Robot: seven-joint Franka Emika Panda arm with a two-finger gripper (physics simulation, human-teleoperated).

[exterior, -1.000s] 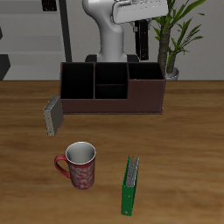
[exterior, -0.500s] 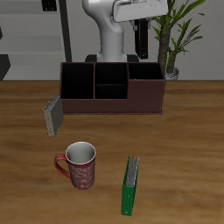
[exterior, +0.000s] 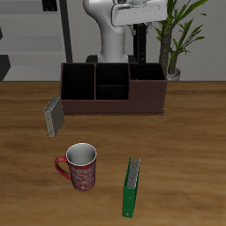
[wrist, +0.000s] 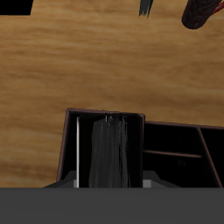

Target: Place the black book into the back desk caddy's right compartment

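My gripper is shut on the black book, which hangs upright from it. The book's lower end is just above the rim of the back desk caddy, a long reddish-brown box with three black-lined sections. The book is over the right compartment, the tallest one, at the caddy's end nearest the plant. In the wrist view the black book shows end-on inside the outline of that compartment, with the other sections beside it. My fingers show at the bottom edge there.
A red mug stands towards the table's front, with a green book upright beside it. A grey book leans at the caddy's other end. A potted plant stands behind the caddy, close to my arm.
My gripper with the black book has shifted slightly sideways towards the caddy's middle while staying over the right compartment. Nothing on the table has moved.
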